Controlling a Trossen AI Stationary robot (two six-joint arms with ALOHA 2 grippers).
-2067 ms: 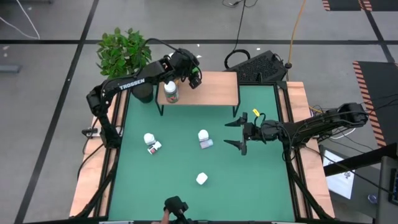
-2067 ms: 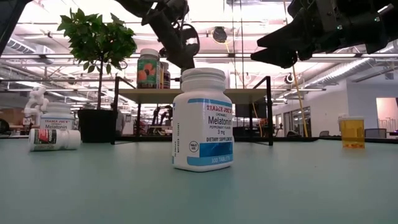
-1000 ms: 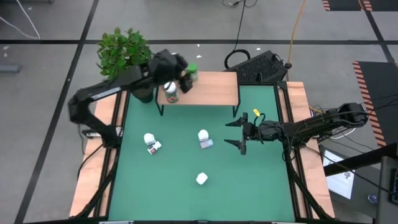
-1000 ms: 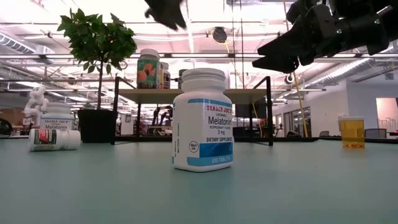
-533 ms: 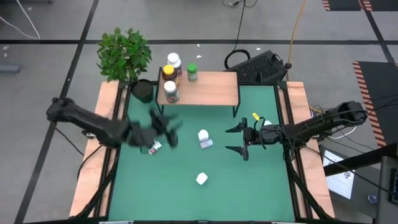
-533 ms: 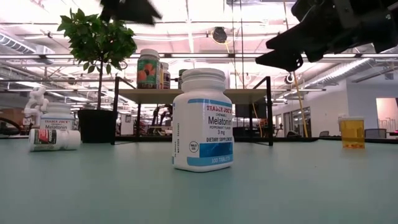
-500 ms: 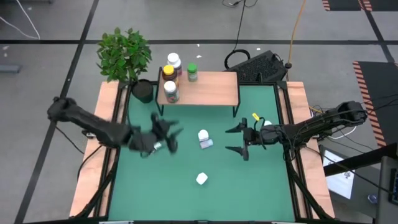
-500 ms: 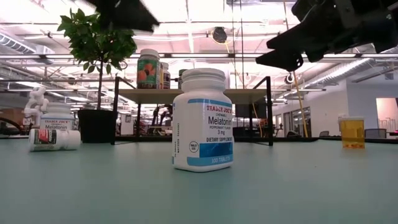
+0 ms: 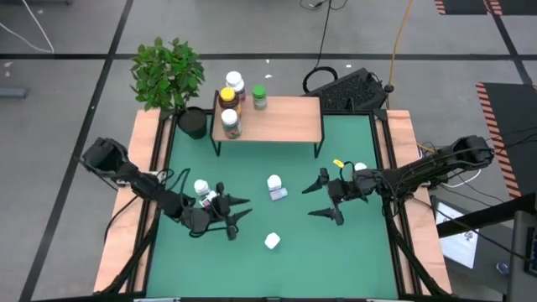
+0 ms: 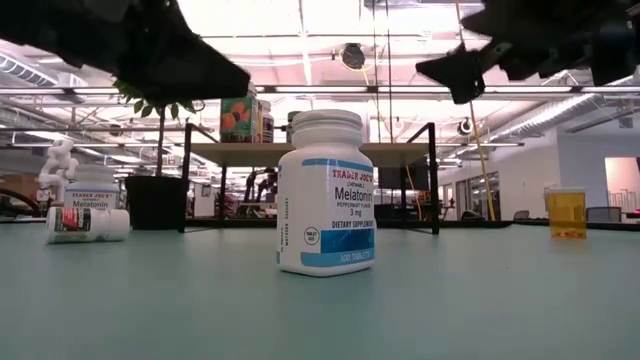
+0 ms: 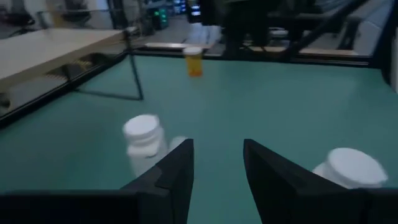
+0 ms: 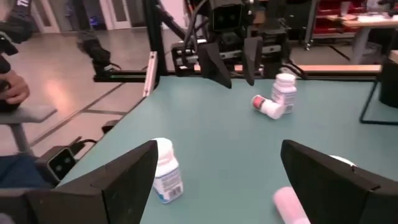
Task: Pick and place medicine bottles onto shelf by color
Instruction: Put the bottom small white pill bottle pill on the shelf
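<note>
White-capped bottles [image 9: 202,188] lie beside your left pincer [image 9: 234,217], half-spread and empty; lower it squarely over one.

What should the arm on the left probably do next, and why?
Probably ease the left gripper forward and down toward the white-capped bottle standing alone on the green table. Its fingers are empty and point that way, and four bottles already stand on the shelf. The right gripper hovers open.
</note>
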